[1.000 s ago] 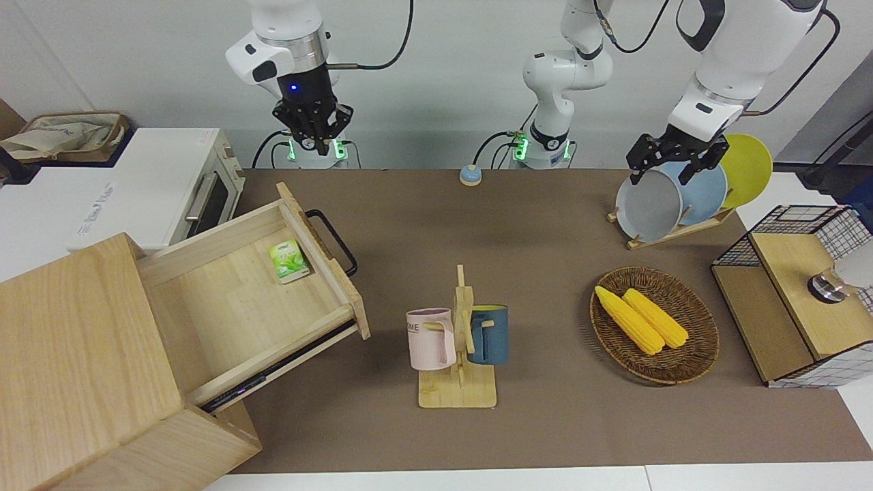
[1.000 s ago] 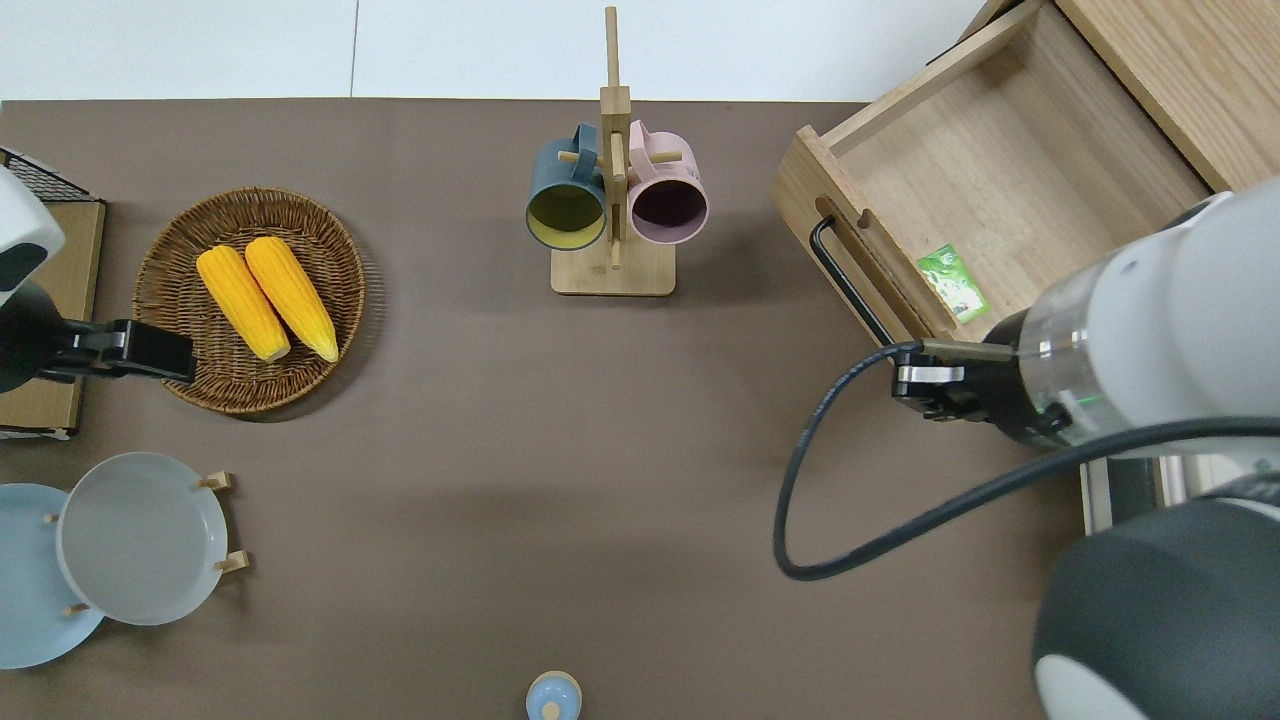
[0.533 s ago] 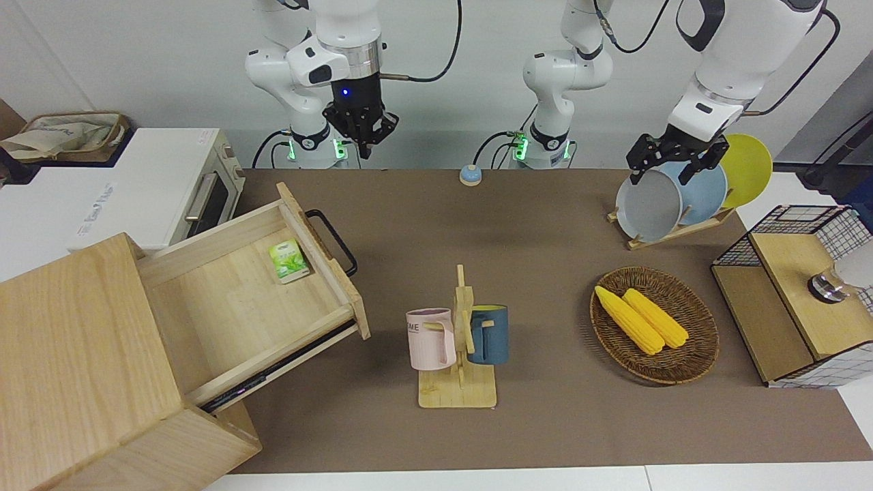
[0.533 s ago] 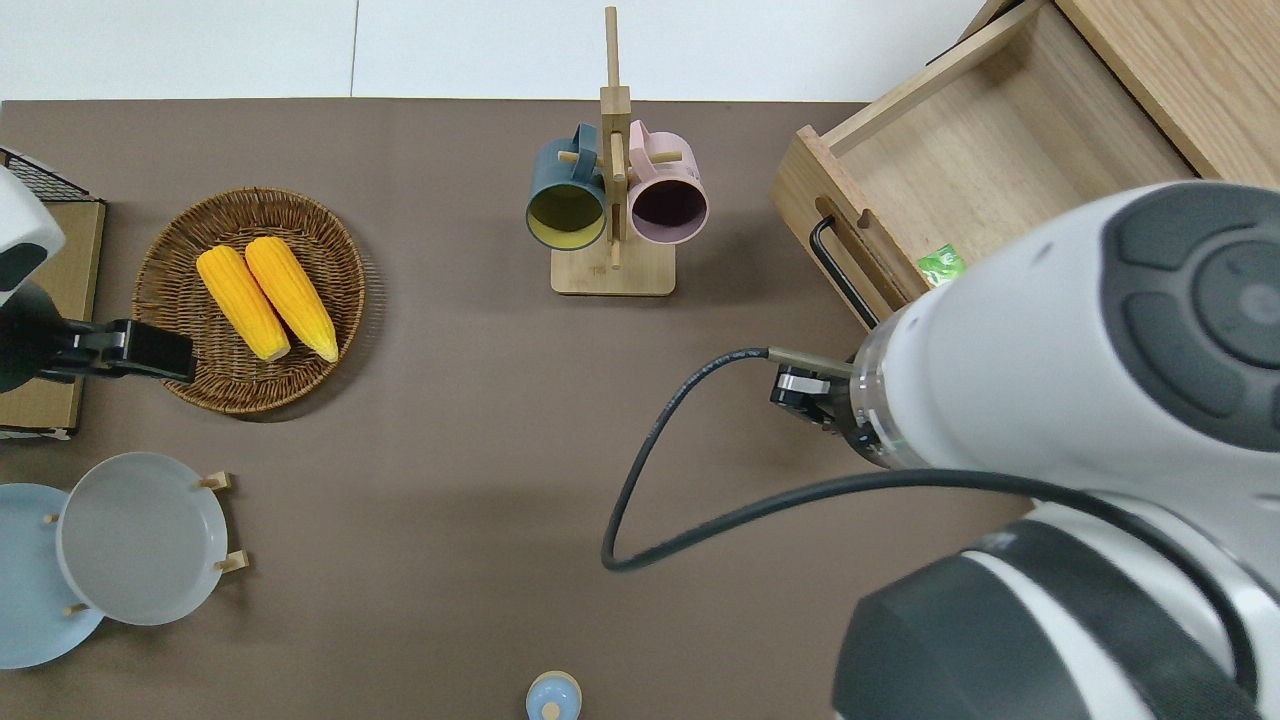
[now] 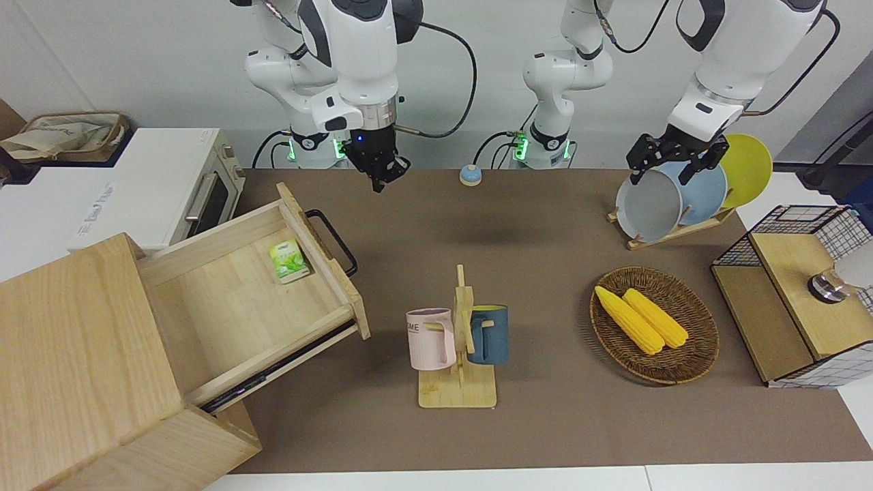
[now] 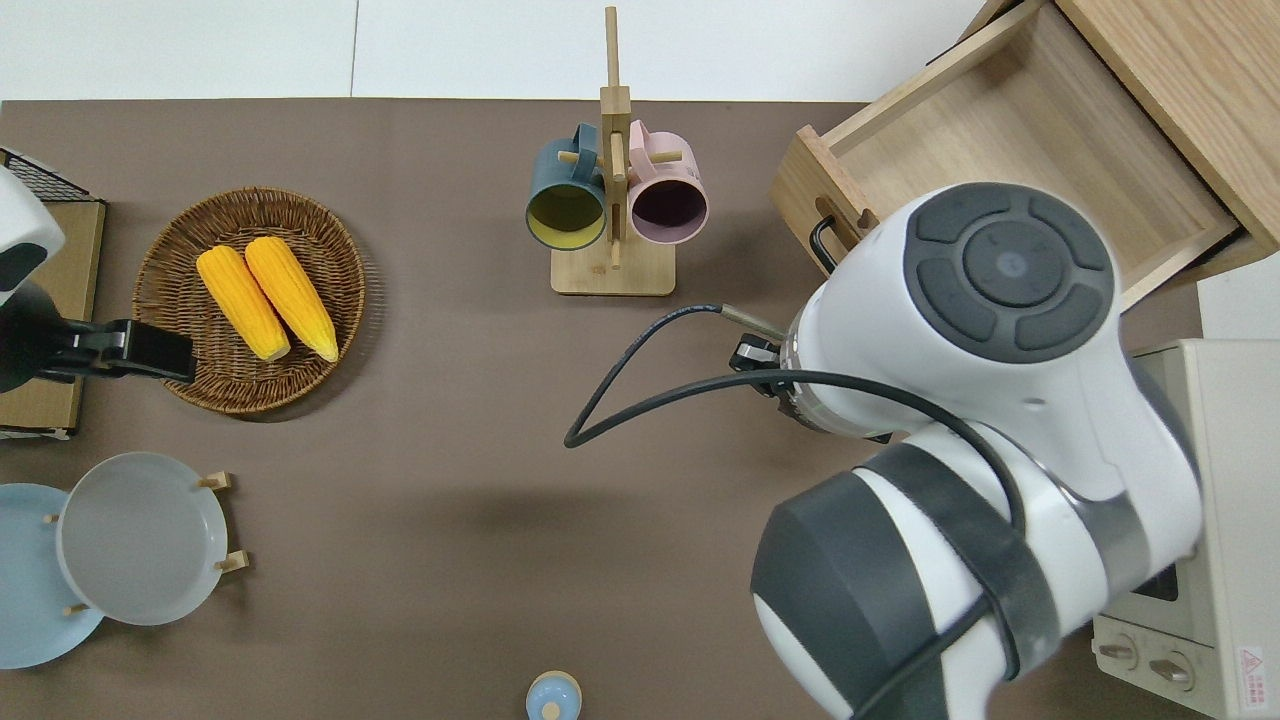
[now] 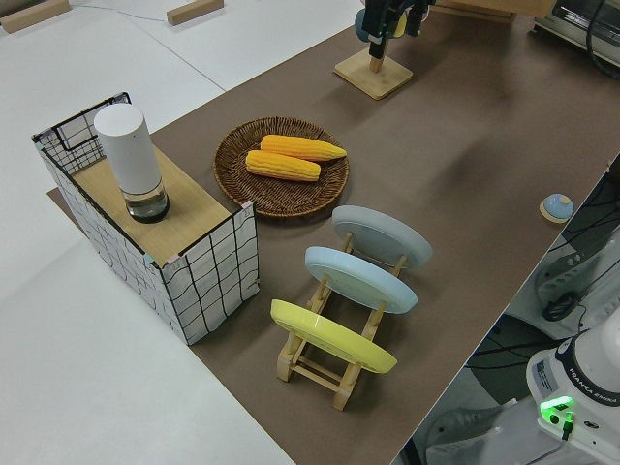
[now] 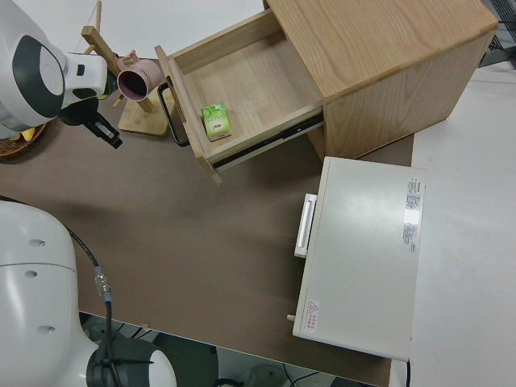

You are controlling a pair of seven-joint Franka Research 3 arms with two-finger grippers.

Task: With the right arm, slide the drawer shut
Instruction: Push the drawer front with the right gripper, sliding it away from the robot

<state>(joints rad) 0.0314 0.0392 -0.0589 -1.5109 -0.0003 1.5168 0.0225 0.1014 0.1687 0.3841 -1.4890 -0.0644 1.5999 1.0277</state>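
The drawer (image 5: 252, 300) stands pulled out of the pale wooden cabinet (image 5: 75, 354), with its black bar handle (image 5: 332, 240) facing the table's middle. A small green packet (image 5: 287, 261) lies inside it. My right gripper (image 5: 377, 185) points down with its fingers together. It hangs over the bare mat, apart from the handle and holding nothing. In the right side view the gripper (image 8: 117, 143) is beside the drawer's front (image 8: 187, 121). In the overhead view my right arm hides its gripper and part of the drawer (image 6: 1000, 130). My left arm is parked, its gripper (image 5: 672, 164) open.
A white toaster oven (image 5: 136, 184) stands beside the cabinet, nearer to the robots. A wooden mug rack (image 5: 458, 341) with two mugs stands mid-table. A corn basket (image 5: 655, 326), a plate rack (image 5: 675, 198) and a wire-mesh box (image 5: 798, 293) are toward the left arm's end. A blue bell (image 5: 470, 175) sits near the robots.
My right arm has swung away from the oven toward the table's middle and come lower, and its fingers have stayed closed. The drawer and my left arm have not moved.
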